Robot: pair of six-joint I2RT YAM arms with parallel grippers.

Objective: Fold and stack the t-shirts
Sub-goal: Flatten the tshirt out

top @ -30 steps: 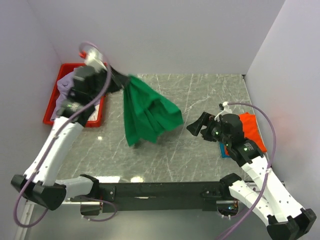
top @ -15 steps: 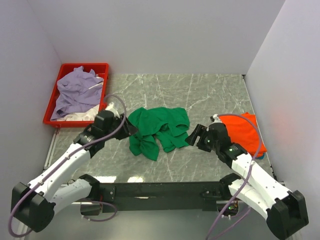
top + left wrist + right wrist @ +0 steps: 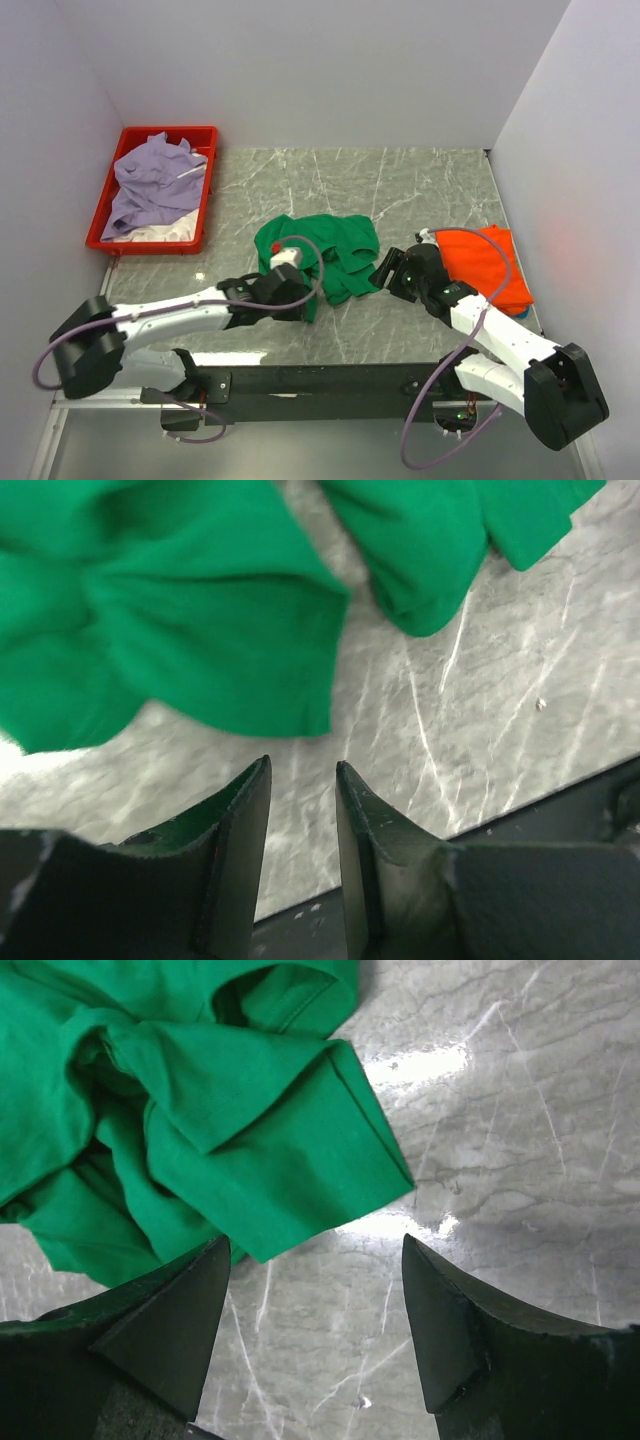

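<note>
The green t-shirt point(image 3: 322, 252) lies crumpled near the middle of the marble tabletop point(image 3: 430, 190), between my two end effectors. The heap's long axis runs roughly left to right in the overhead view. My left gripper point(image 3: 300, 780) stands at the near-left edge of the heap. Its fingers are a narrow gap apart and hold nothing, and the nearest fold of green cloth lies just ahead of the tips, not touching them. My right gripper point(image 3: 312, 1255) stands just beside the right edge of the heap. Its fingers are spread wide and empty, and a hemmed corner point(image 3: 372, 1155) of the cloth points toward the gap. Each arm is therefore near its own end of the shirt, and I judge neither clearly nearer. The shirt is not yet flat, so I judge the next move to be a pinch at both ends and a pull outward along the long axis. A folded orange t-shirt point(image 3: 487, 262) rests well to the right. A lavender t-shirt point(image 3: 150, 180) sits in the red tray point(image 3: 170, 131) at far left.
</note>
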